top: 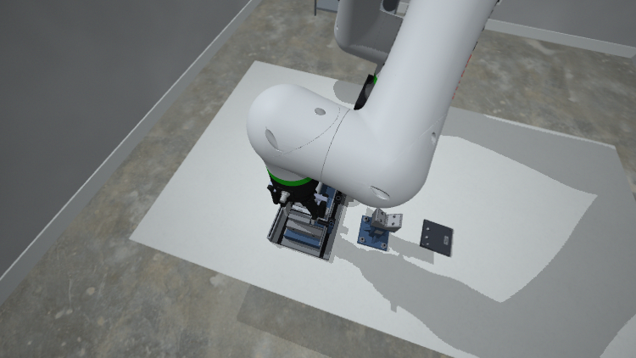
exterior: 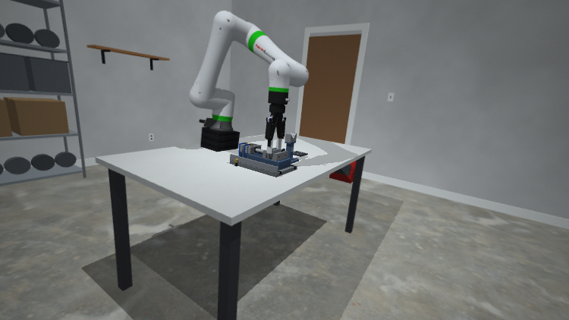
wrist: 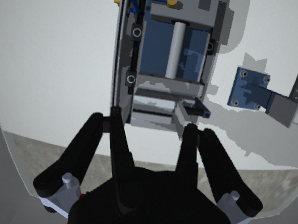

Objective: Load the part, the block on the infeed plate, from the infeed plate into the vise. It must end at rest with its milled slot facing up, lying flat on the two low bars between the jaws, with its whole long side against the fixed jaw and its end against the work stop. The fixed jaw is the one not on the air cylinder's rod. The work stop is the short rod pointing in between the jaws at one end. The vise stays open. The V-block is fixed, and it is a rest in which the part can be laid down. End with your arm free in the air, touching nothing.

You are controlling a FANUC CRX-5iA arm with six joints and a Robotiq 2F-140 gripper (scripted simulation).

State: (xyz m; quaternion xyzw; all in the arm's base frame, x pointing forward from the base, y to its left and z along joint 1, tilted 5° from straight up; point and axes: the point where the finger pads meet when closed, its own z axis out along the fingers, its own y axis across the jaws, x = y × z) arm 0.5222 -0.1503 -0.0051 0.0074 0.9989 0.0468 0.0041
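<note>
The vise (top: 279,225) (exterior: 254,160) (wrist: 133,43) stands on the white table, its air cylinder's white rod (wrist: 176,50) at the far end in the wrist view. The part (wrist: 157,104), a grey block, lies low between the jaws. My gripper (top: 298,209) (exterior: 273,149) (wrist: 152,106) points straight down into the vise. Its fingers are open and stand on either side of the part with a small gap. The arm hides much of the vise in the top view. I cannot tell how the part sits against the fixed jaw or the work stop.
The V-block (top: 387,220) (exterior: 290,139) stands on its blue base (top: 372,237) (wrist: 248,90) right of the vise. The black infeed plate (top: 437,237) (exterior: 300,153) lies bare further right. The arm's black base (exterior: 219,139) stands behind the vise.
</note>
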